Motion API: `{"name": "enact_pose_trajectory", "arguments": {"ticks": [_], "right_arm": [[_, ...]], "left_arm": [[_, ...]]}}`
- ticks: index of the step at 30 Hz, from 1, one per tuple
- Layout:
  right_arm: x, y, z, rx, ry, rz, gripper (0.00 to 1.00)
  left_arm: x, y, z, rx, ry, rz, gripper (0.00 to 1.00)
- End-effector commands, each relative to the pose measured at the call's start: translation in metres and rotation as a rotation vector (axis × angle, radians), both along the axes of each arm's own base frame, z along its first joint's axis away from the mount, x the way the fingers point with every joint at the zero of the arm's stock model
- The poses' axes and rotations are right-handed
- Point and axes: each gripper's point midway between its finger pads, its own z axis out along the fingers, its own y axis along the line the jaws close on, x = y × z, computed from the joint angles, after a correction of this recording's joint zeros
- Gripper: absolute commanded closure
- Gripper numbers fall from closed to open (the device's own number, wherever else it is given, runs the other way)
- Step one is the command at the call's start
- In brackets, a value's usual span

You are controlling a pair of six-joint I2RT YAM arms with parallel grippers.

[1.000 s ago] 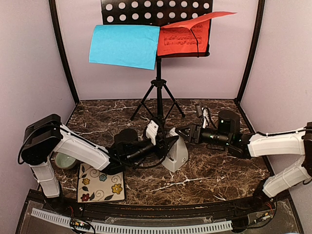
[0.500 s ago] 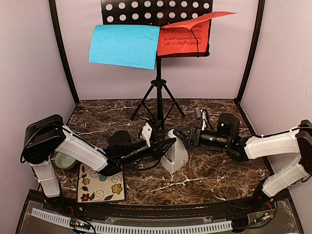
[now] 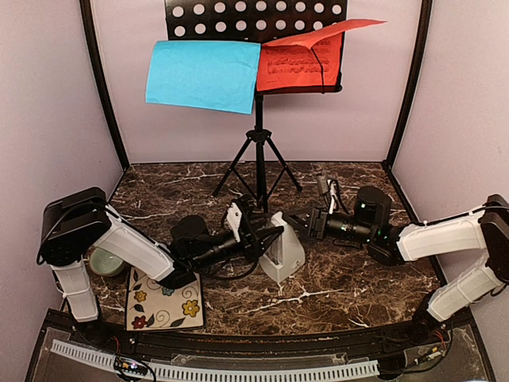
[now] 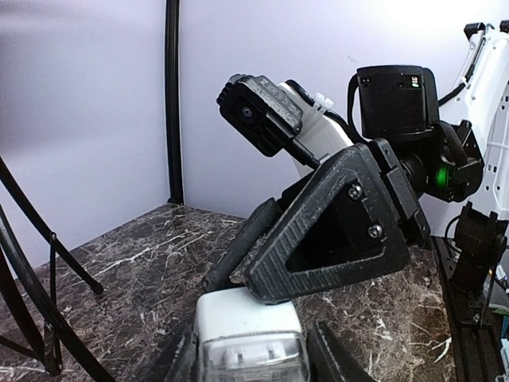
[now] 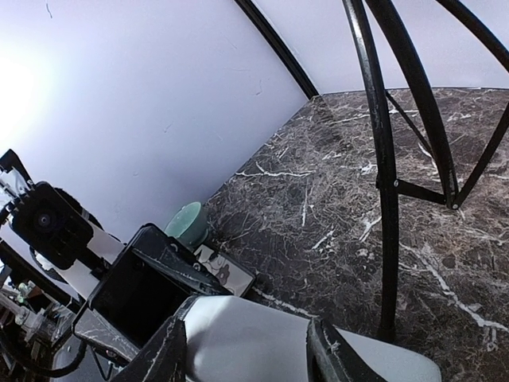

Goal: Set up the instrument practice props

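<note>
The white pyramid metronome (image 3: 285, 256) stands on the marble table in the middle. My left gripper (image 3: 266, 236) reaches it from the left and my right gripper (image 3: 296, 220) from the right. In the left wrist view the metronome (image 4: 248, 322) sits between my left gripper's (image 4: 250, 362) fingers, with the right gripper's black fingers (image 4: 334, 223) on its top. In the right wrist view its white side (image 5: 254, 338) fills my right gripper (image 5: 242, 354). The black music stand (image 3: 258, 151) stands at the back with the blue sheet (image 3: 203, 76) and the red sheet (image 3: 298, 64) on its desk.
A pale green bowl (image 3: 103, 261) and a flower-patterned tile (image 3: 163, 301) lie at the near left, by the left arm. The stand's tripod legs (image 5: 382, 159) spread just behind the metronome. Black frame posts stand at the back corners.
The metronome and both grippers have barely moved over the table. Both arms have stayed about where they were.
</note>
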Motion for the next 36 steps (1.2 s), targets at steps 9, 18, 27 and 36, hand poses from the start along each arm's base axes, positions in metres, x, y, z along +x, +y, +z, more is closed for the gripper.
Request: {"name": "enact_pose_trajectory", "arguments": {"ticks": [9,18,27,36], "right_arm": [[-0.001,-0.087,-0.165,-0.518,0.34,-0.254,0.5],[-0.001,-0.068,-0.135,-0.433,0.281,-0.171,0.44],[0.002,-0.057,-0.093,-0.362,0.203,-0.129,0.34],[0.009,-0.041,-0.047,-0.293,0.155,-0.097,0.26]], "left_arm": [[-0.041,0.001,0.014,0.094,-0.237,-0.107,0.64],[0.024,0.069,0.03,0.106,0.085,0.251,0.69],[0.124,0.2,0.007,0.374,0.42,0.722,0.68],[0.201,0.282,-0.034,0.485,0.687,0.919,0.68]]}}
